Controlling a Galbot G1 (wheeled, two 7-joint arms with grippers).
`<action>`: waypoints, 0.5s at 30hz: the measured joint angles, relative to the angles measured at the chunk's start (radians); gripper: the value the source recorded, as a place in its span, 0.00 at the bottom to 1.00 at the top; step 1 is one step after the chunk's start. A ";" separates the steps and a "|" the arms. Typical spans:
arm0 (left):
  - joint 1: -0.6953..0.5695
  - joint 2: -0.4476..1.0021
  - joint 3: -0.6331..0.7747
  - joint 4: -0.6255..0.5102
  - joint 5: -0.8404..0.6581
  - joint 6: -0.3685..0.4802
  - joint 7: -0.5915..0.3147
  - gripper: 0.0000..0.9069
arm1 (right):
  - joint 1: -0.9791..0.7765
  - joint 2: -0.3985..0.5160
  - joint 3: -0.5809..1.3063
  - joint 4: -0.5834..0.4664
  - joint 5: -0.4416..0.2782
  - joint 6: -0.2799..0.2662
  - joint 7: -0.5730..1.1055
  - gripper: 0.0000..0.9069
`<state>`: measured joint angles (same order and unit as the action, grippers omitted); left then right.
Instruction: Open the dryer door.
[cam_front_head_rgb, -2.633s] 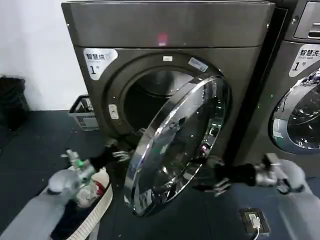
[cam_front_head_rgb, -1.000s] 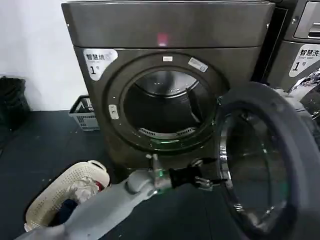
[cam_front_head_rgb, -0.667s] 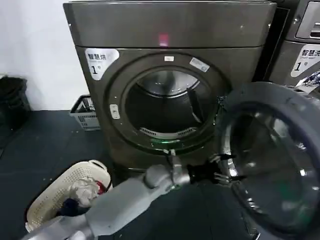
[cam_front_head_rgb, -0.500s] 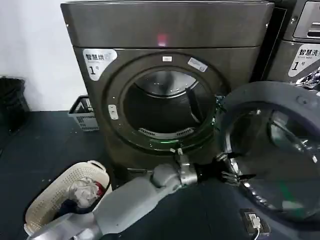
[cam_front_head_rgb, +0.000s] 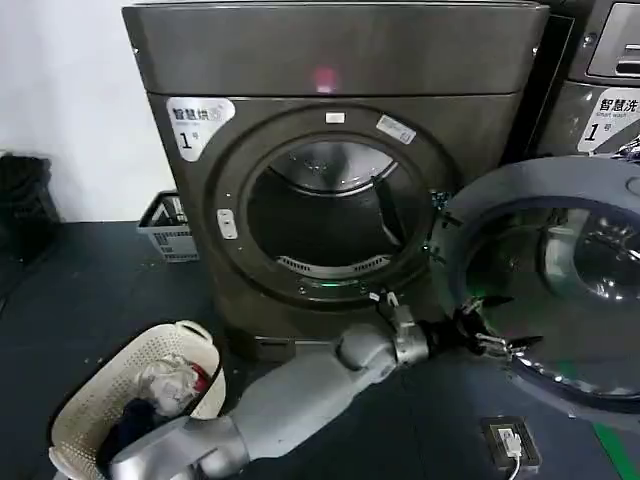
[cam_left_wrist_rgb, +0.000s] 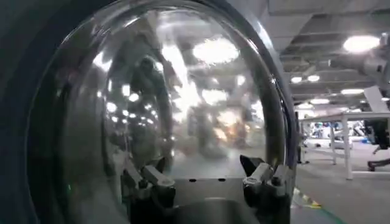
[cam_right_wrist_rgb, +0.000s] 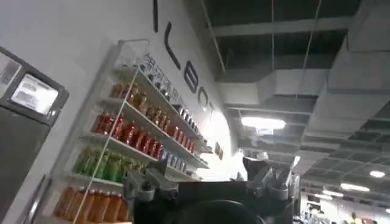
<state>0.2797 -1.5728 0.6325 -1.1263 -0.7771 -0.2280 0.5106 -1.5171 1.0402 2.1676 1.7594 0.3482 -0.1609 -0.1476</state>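
While the dryer door (cam_front_head_rgb: 560, 290) is swung wide to the right of the dryer (cam_front_head_rgb: 335, 150), its grey inner face is met by the left gripper (cam_front_head_rgb: 492, 332), fingers spread.

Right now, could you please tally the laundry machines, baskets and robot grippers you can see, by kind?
Machines: 2, the dryer and the neighbouring machine.
Baskets: 2, white laundry basket and grey basket.
Grippers: 2, left gripper at the dryer door, right gripper.
Total: 6.
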 joint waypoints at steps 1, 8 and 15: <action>-0.001 -0.004 0.000 0.004 0.002 0.000 -0.004 1.00 | 0.001 0.001 -0.002 0.000 0.000 0.001 -0.001 1.00; -0.003 -0.028 -0.017 0.023 0.024 -0.013 -0.063 1.00 | -0.004 0.005 -0.004 0.002 0.001 0.014 -0.008 1.00; 0.004 -0.016 -0.031 0.007 0.060 -0.077 -0.074 1.00 | -0.010 0.006 -0.001 0.000 0.001 0.024 -0.015 1.00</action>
<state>0.2840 -1.5892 0.6011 -1.1190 -0.7168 -0.3049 0.4371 -1.5271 1.0465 2.1665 1.7594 0.3497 -0.1372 -0.1622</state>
